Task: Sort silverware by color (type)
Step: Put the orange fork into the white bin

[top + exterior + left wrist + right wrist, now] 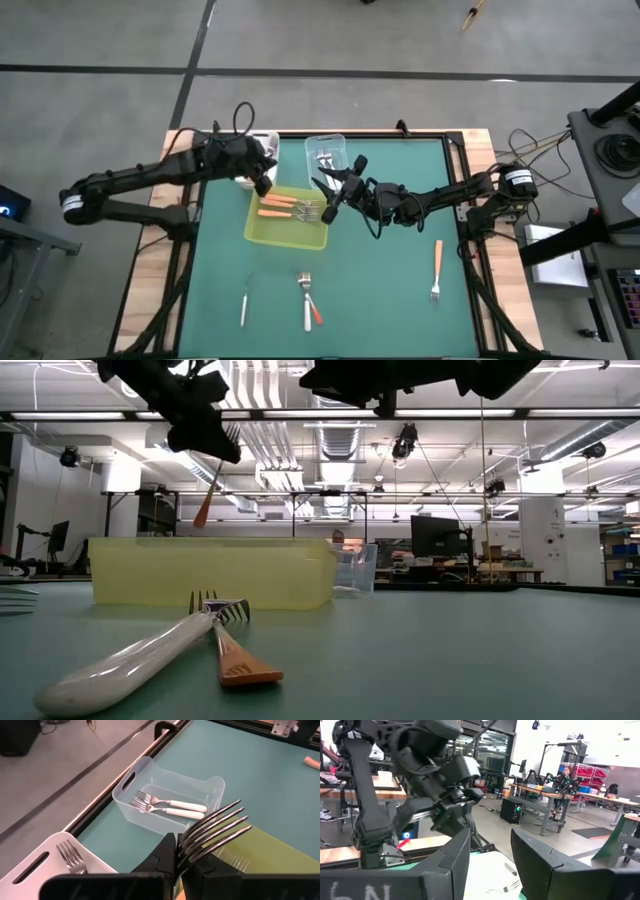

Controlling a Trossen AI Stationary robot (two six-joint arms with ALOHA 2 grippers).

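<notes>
While the left claw (262, 178) hangs over the yellow-green tray's (262, 229) far-left corner, clenched on an orange-handled fork (215, 832), the right claw (330, 195) hovers released just right of that tray. More silverware (308, 298) lies on the table (390, 290) below the tray.
</notes>
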